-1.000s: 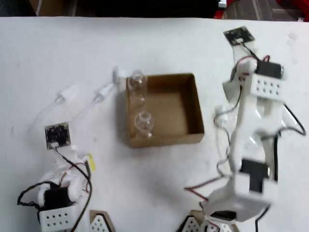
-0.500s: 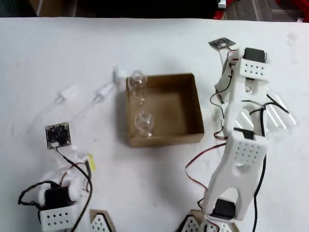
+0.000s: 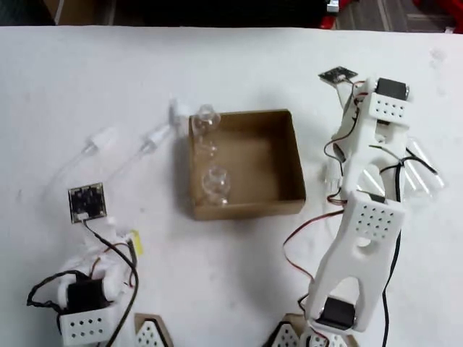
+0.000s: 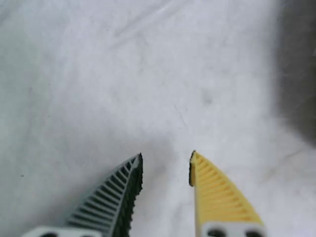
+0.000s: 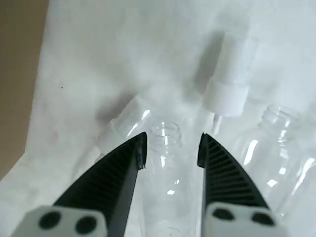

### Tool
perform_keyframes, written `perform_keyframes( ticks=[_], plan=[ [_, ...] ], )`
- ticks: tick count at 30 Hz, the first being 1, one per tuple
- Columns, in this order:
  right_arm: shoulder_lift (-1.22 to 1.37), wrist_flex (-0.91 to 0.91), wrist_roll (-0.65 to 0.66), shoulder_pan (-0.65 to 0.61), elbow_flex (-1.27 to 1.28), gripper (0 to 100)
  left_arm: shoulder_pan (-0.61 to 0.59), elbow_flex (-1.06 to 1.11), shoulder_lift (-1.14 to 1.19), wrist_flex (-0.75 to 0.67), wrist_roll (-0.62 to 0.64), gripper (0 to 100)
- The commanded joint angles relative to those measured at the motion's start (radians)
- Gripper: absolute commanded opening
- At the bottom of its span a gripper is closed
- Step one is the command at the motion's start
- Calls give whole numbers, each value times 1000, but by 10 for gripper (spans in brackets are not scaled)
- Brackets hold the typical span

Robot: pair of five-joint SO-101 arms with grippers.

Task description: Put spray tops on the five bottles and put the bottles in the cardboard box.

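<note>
My right gripper (image 5: 170, 150) stands open just above a clear, uncapped bottle (image 5: 165, 134) that lies on the table, its neck between the fingertips. Another open bottle (image 5: 277, 121) lies beside it, and a white spray top (image 5: 231, 81) rests just beyond them. In the high view the right arm (image 3: 369, 159) covers most of these bottles (image 3: 423, 175), to the right of the cardboard box (image 3: 278, 191). Two clear bottles (image 3: 215, 184) lie inside the box along its left wall. My left gripper (image 4: 166, 163) is open over bare table near the front left.
Three spray tops (image 3: 98, 141) lie on the table left of the box, one (image 3: 173, 110) near its far corner. The box edge (image 5: 19, 74) is close beside the right gripper. Red and black cables (image 3: 318, 217) trail from the right arm.
The right arm has swung and stretched out over the bottles right of the box, then shifted slightly rightward. The left arm, the box and the spray tops have not moved.
</note>
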Motion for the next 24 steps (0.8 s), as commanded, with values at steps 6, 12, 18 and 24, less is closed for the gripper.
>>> perform_keyframes(
  ticks=[6,12,18,24],
  plan=[
    [35,27,48,28,-41,146,-10,0,-4,6,12,150],
    [42,18,49,33,-48,118,-10,0,-4,6,14,150],
    [42,-4,49,33,-48,55,-10,0,-4,6,14,150],
    [16,2,48,35,-68,33,-10,0,-4,6,14,150]
  ],
)
